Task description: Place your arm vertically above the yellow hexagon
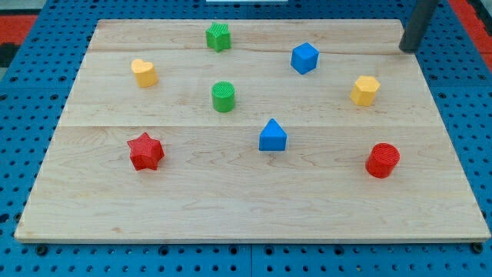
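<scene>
While leaning in from top right, my tip seems well behind and to the right of the yellow hexagon.

The pale, grained wooden worktop is showing light tan planks, and it is sitting on a blue pegboard dotted with dark holes. Yellow is glowing on the ridged plastic hexagon and the plastic heart. Green is colouring the ribbed cylinder and the ribbed block; blue the cube and the house-shaped block; red the star and the cylinder. The rod is looking dark grey down to my tip.
</scene>
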